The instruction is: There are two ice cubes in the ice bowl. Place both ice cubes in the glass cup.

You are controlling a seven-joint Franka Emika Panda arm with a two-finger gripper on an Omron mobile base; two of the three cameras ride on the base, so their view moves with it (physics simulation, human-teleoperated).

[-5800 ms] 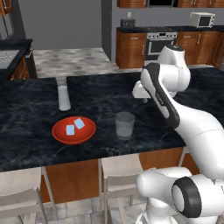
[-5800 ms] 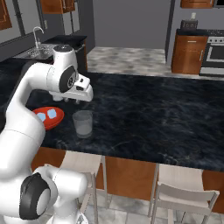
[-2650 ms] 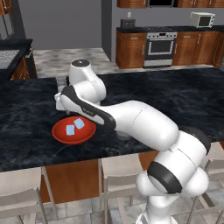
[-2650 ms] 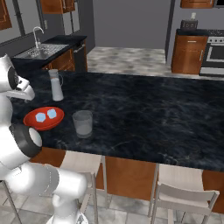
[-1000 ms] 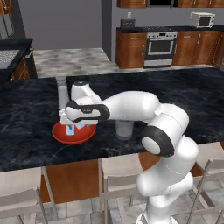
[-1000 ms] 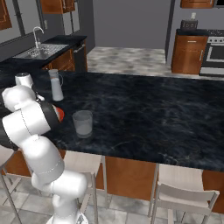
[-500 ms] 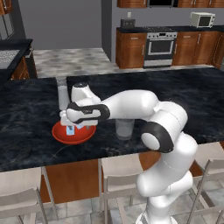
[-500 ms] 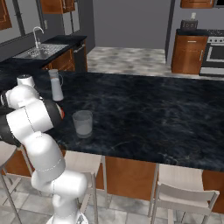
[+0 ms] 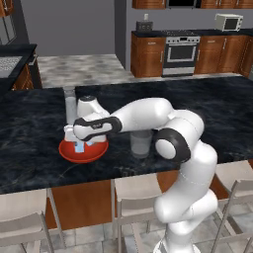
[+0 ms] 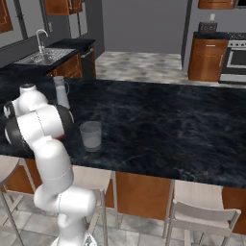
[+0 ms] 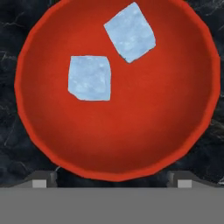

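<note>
Pale blue and slightly translucent, your two small ice cubes both lie inside the wide, shallow, glossy red-orange ice bowl (image 11: 117, 144). In the hand view one ice cube (image 11: 89, 78) sits square to the picture, while the other ice cube (image 11: 130, 31), just beside it and apart by a thin gap, lies turned at a slant, one corner toward the rim. Neither has a long axis; both rest flat on a face.

You have the gripper (image 11: 109, 181) directly above the bowl, looking straight down, with its two dark fingertips (image 11: 40, 183) spread wide, released and holding nothing; both cubes lie clear of the tips.

From the left base view, the bowl (image 9: 69, 153) sits on the black marbled stone counter (image 9: 29, 143) near its front edge, and the white forearm reaches across just above it, covering only the far part of its inside. Just right of the bowl stands the short, transparent grey glass cup (image 9: 140, 144), upright, partly behind the arm. Behind the bowl, on the far side, a taller narrow glass with white contents (image 9: 70, 105) stands upright. The right base view shows the cup (image 10: 91, 136) free-standing with bare counter around it, and the arm's elbow close on its left.
</note>
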